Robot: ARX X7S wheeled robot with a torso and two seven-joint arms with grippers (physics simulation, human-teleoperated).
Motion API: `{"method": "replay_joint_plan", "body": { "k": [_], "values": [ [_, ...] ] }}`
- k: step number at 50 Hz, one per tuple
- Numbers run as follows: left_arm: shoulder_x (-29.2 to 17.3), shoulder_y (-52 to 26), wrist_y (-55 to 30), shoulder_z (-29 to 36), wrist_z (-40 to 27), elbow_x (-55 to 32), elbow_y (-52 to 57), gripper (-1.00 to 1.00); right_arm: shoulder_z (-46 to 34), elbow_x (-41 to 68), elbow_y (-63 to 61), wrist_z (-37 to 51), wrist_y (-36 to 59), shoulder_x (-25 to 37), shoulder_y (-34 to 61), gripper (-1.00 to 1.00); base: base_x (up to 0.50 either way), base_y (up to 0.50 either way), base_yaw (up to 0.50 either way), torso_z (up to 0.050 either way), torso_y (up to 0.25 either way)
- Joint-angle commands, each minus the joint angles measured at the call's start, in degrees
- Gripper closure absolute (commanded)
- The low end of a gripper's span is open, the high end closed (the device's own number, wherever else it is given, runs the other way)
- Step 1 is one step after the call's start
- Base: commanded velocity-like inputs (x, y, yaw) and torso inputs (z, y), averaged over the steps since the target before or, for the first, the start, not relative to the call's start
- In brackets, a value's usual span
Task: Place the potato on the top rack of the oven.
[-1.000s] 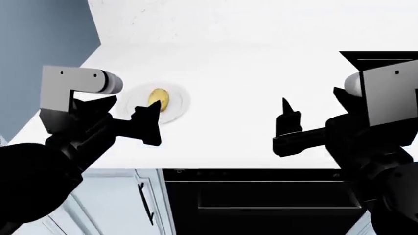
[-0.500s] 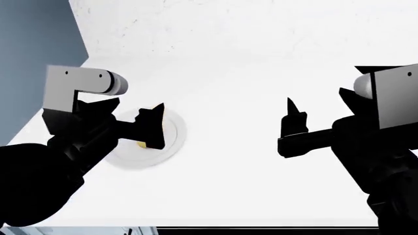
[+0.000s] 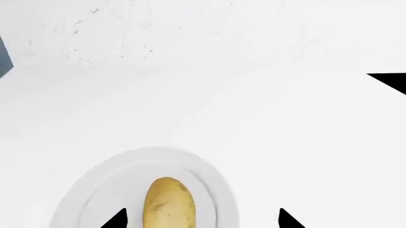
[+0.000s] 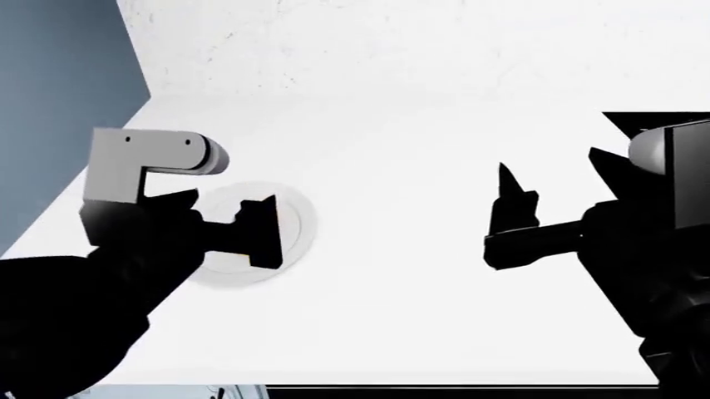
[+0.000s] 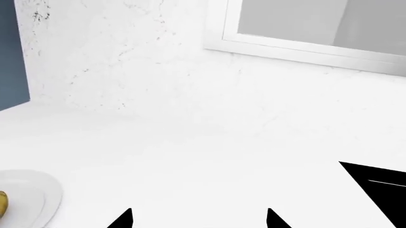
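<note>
Clearly, potato (image 3: 169,203) was seen lying on white plate (image 3: 209,175), between spread jaws of left gripper (image 3: 201,219), long axis along reach direction. Right gripper (image 5: 199,219) was held released, well apart from plate; left arm judged nearer.

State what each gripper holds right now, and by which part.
Nothing. The small yellow-tan oval potato lies on the round white plate between the left gripper's open jaws, ungripped; the right gripper is open.
</note>
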Motion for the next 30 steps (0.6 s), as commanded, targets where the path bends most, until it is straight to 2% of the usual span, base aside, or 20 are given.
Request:
{"method": "replay_joint_plan", "body": {
  "k": [1, 13, 30],
  "values": [
    [0.91, 1.02, 1.79, 0.45, -3.16, -0.83, -2.16, -1.00, 1.45, -5.20, 0.14, -5.53, 0.67, -1.40, -2.65, -1.00, 0.00, 0.00, 0.00, 0.000, 0.000],
    [3.21, 0.82, 3.74, 2.30, -8.64, -2.80, -5.06, -1.00, 1.86, -9.72, 1.38, -9.62, 0.67, -1.57, -4.18, -1.00, 0.00, 0.00, 0.00, 0.000, 0.000],
    [3.74, 0.41, 3.86, 3.68, -8.54, -1.07, -6.96, -1.00, 2.67, -12.99, 0.63, -13.82, -1.04, -1.86, -6.31, -1.00, 0.00, 0.00, 0.00, 0.000, 0.000]
  ]
}}
